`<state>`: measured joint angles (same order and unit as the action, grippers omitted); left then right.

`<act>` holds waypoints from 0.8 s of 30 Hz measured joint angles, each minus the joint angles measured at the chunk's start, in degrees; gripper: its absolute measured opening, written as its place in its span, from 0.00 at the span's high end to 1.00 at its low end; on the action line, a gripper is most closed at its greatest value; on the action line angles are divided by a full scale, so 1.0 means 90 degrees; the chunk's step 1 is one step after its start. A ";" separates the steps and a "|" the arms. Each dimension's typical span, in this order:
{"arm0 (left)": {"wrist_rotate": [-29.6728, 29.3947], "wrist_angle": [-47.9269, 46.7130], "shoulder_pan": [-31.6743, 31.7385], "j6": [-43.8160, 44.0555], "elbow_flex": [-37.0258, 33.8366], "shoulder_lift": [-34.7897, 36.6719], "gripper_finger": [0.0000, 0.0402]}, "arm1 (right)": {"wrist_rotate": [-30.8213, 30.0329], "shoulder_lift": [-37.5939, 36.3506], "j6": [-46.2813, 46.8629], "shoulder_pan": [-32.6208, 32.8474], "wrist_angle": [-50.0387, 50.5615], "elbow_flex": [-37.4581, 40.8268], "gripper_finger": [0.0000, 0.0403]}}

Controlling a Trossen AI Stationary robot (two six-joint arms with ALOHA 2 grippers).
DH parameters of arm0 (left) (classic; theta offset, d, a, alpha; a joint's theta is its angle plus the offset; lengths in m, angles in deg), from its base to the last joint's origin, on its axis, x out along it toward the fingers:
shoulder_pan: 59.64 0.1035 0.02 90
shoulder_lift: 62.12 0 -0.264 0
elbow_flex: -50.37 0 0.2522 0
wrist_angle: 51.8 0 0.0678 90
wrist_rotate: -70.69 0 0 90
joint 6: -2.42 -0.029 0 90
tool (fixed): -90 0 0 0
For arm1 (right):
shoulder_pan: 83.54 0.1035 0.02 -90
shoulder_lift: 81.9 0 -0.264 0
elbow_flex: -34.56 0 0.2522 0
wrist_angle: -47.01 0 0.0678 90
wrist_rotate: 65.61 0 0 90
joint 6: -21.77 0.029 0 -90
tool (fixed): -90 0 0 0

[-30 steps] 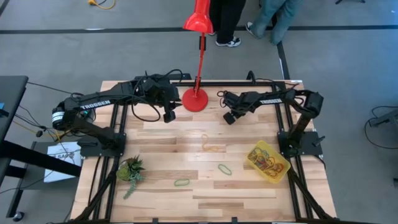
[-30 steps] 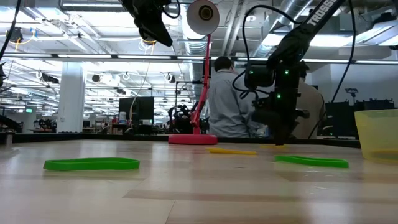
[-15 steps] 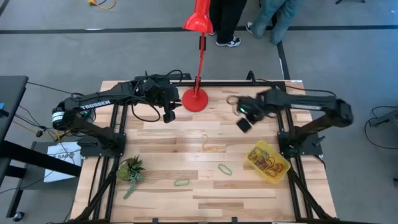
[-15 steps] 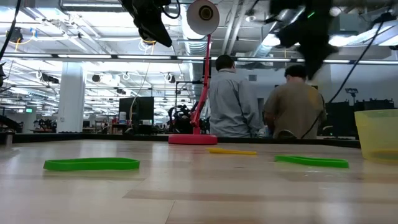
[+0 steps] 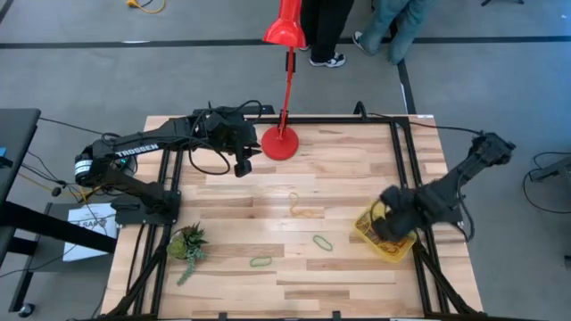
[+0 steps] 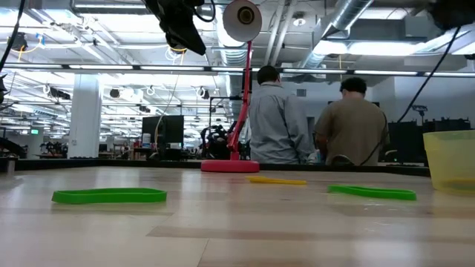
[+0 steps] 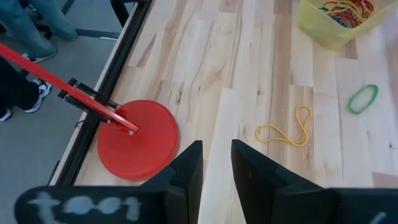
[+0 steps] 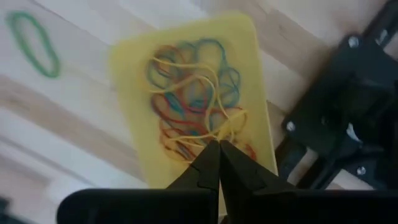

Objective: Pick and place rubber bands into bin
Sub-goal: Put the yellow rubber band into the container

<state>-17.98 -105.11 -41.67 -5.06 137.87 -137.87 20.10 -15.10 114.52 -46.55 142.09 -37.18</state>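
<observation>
My right gripper (image 5: 385, 221) hangs over the bin (image 5: 389, 246), covering part of it. My left gripper (image 5: 242, 166) waits just beside the lamp base (image 5: 281, 143). Between base and bin lies a yellow band (image 5: 303, 210); nearer the front, two green bands (image 5: 260, 261).

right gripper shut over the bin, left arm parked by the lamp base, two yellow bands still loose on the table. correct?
Not quite: three bands are loose, and only one is yellow. The other two are green, as the high view shows. The rest holds: the right gripper is shut above the bin, and the left gripper hangs beside the red lamp base.
</observation>
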 joint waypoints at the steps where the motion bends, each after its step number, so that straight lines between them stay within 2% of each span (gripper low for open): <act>1: 0.0000 0.0000 0.0000 0.0014 0.0000 0.0000 0.81 | -0.0011 0.0080 0.0275 0.0220 -0.0013 0.0083 0.99; 4: 0.0001 0.0000 0.0000 0.0026 0.0000 0.0000 0.81 | 0.0119 0.0352 0.0905 0.0708 -0.0084 0.0190 0.97; 8: 0.0001 0.0000 0.0000 0.0067 0.0000 0.0000 0.81 | 0.0512 0.0621 0.1078 0.1053 -0.0567 0.0190 0.90; 12: 0.0001 0.0000 0.0000 0.0082 0.0000 0.0000 0.81 | 0.0637 0.0778 0.1097 0.1139 -0.0902 0.0190 0.81; 16: 0.0002 0.0005 0.0000 0.0082 0.0000 0.0000 0.81 | 0.0489 0.0839 0.1023 0.1001 -0.0869 0.0188 0.75; 19: 0.0004 0.0003 0.0000 0.0082 0.0000 0.0000 0.81 | -0.0347 0.0839 0.0993 0.0828 -0.0886 0.0188 0.73; 24: 0.0006 -0.0021 0.0000 0.0176 0.0000 0.0000 0.81 | -0.2763 0.0895 0.0897 0.0704 -0.1359 0.0185 0.72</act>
<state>-17.93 -105.30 -41.67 -3.47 137.87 -137.87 -4.76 -7.04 122.59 -40.21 129.86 -35.51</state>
